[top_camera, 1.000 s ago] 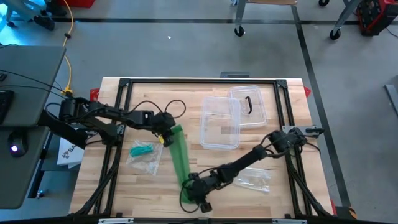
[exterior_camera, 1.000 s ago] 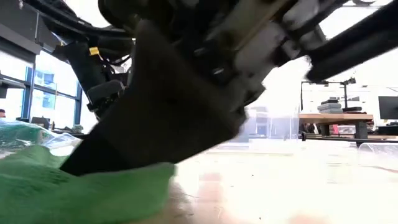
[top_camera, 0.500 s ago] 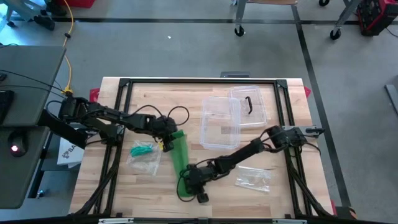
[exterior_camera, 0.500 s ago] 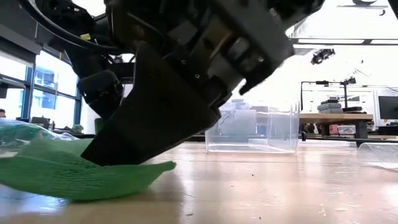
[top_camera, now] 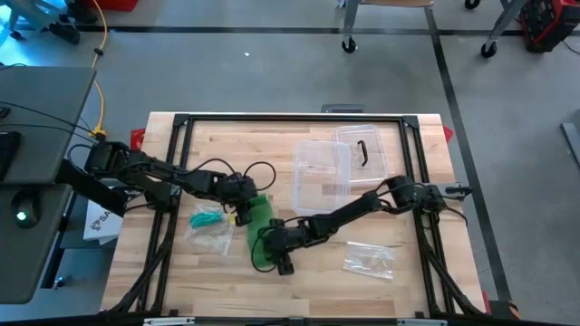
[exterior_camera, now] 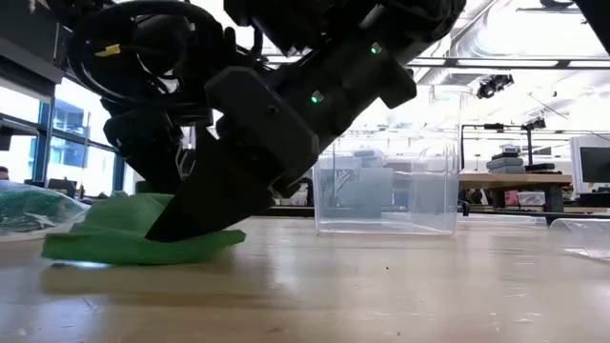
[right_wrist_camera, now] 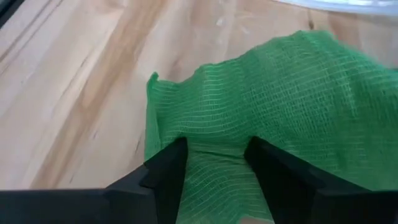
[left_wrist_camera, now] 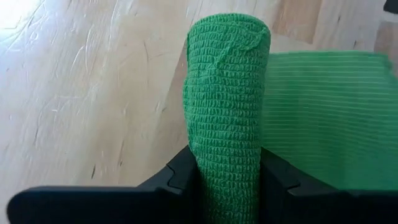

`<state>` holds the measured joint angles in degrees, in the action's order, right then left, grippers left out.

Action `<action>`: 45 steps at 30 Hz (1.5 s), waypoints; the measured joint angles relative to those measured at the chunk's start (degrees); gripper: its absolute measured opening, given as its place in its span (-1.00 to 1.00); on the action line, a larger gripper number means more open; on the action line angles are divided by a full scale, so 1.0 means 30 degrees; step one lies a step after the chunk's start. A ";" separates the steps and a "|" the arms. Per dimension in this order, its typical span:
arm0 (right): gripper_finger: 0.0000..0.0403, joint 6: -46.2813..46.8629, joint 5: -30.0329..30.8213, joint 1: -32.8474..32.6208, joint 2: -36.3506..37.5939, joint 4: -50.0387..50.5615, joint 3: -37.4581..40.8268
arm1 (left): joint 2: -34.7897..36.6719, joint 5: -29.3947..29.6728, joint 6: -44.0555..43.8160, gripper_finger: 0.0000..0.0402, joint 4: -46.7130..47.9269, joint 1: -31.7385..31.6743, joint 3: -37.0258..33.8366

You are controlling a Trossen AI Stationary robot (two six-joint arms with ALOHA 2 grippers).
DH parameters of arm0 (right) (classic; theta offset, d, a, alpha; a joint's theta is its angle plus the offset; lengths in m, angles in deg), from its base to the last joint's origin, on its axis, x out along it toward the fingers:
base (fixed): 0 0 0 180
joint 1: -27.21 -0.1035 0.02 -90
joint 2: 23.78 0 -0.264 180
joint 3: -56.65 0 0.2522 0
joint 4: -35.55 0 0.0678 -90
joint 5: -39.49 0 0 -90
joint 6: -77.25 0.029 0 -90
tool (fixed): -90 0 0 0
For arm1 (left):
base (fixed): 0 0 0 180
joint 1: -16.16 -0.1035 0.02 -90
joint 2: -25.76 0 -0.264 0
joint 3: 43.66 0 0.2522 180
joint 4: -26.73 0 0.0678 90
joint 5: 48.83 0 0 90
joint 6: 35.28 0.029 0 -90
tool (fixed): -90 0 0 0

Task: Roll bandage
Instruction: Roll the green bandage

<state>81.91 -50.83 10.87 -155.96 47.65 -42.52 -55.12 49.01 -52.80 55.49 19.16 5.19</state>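
Observation:
A green bandage (top_camera: 261, 228) lies on the wooden table, left of the middle. Its rolled part (left_wrist_camera: 227, 93) is at the far end, and a loose flat strip (right_wrist_camera: 280, 93) runs from it toward the near edge. My left gripper (top_camera: 241, 210) is shut on the roll. My right gripper (top_camera: 275, 252) stands open at the strip's near end, and in the right wrist view the cloth shows between its two fingers (right_wrist_camera: 166, 167). In the low view the strip (exterior_camera: 114, 243) lies rumpled on the wood under a dark finger. My left gripper pinches the roll between its two fingers, on its two sides near one end (left_wrist_camera: 225, 177). The fingers lie along the roll, which sticks out past them over the table. My right gripper rests its open fingertips (exterior_camera: 181, 229) on the loose strip near its near end (right_wrist_camera: 211, 158), slanting down from the right. The cloth wrinkles between them and lies on the table.
A clear plastic box (top_camera: 322, 177) and its lid with a black handle (top_camera: 362, 154) stand at the far right of the bandage. A clear bag with a green item (top_camera: 210, 222) lies at the left, another clear bag (top_camera: 370, 261) at the near right.
My right gripper has gone from near the table's front edge toward the far edge and the roll, taking the strip's near end along. The strip, long and straight before, is now short and bunched. My left gripper has shifted a little toward the near edge with the roll.

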 joint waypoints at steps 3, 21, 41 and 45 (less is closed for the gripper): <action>-0.09 0.0142 0.0123 0.0081 0.0359 0.0487 0.0029 | 0.0004 0.0295 -0.0274 -0.53 0.0096 0.0229 0.0000; -0.09 0.2248 0.1141 0.0044 0.2398 0.3696 0.0029 | 0.0007 0.2146 -0.0306 -0.53 0.0710 0.0650 0.0000; -0.09 0.0396 0.0237 -0.0625 0.3004 0.2996 0.0000 | 0.0015 0.4128 -0.0121 -0.53 0.1827 0.0954 0.0007; -0.09 -0.0670 0.0612 0.0319 0.4790 0.3213 0.0000 | 0.0015 0.4309 -0.0125 -0.53 0.1757 0.1335 0.0015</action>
<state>79.90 -48.99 11.83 -141.59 57.29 -42.52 -55.07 61.94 -53.18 60.76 23.17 5.24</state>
